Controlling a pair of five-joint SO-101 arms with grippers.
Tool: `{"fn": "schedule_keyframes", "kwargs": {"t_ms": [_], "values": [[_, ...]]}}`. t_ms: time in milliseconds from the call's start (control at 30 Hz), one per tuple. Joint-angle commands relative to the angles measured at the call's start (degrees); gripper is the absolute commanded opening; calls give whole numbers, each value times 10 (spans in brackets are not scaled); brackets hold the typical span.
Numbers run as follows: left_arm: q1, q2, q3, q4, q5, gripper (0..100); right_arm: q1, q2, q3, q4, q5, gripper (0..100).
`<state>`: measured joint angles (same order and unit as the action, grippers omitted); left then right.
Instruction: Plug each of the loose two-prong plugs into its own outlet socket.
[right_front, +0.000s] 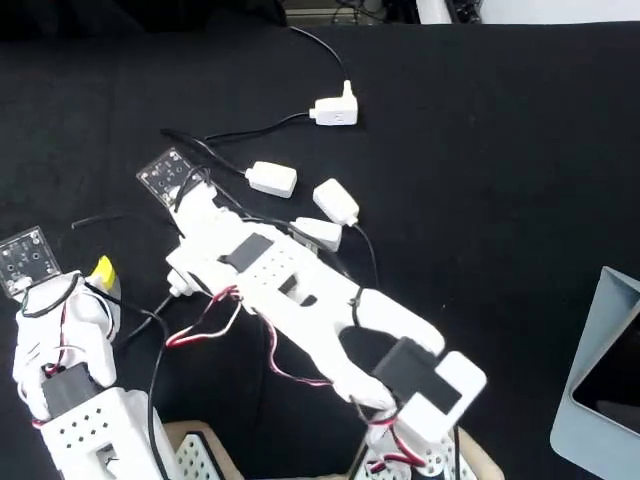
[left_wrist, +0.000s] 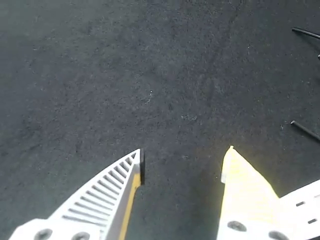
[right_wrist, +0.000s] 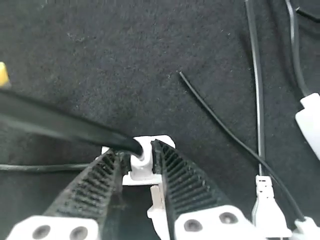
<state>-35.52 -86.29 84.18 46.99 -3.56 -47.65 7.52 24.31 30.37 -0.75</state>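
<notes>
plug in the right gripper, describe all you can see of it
The plug is small, white, plastic-looking, with a thick black cable leaving its neck. The right gripper's ribbed fingers pinch it at that neck, above the black cloth. Its prongs are hidden.

I am viewing the right arm (right_front: 300, 300) lying diagonally across the table (right_front: 500, 200), near right to centre left. Just behind it, plug A (right_front: 271, 179), plug B (right_front: 336, 201) and plug C (right_front: 318, 233) are clustering; plug D (right_front: 333, 112) is lying farther back. The right gripper (right_wrist: 136, 150) is pinching a corded plug (right_wrist: 142, 170), lifted off the table.
</notes>
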Motion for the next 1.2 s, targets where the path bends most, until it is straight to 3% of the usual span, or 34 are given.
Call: {"fn": "schedule_keyframes", "kwargs": {"t_ms": [0, 133, 1167], "values": [[-2, -4, -6, 6, 6, 259, 6, 7, -34, -10, 12, 11], [-2, -4, -6, 6, 6, 259, 7, 7, -36, -7, 45, 11], [-2, -4, -6, 6, 4, 259, 34, 76, -19, -11, 47, 11]]}}
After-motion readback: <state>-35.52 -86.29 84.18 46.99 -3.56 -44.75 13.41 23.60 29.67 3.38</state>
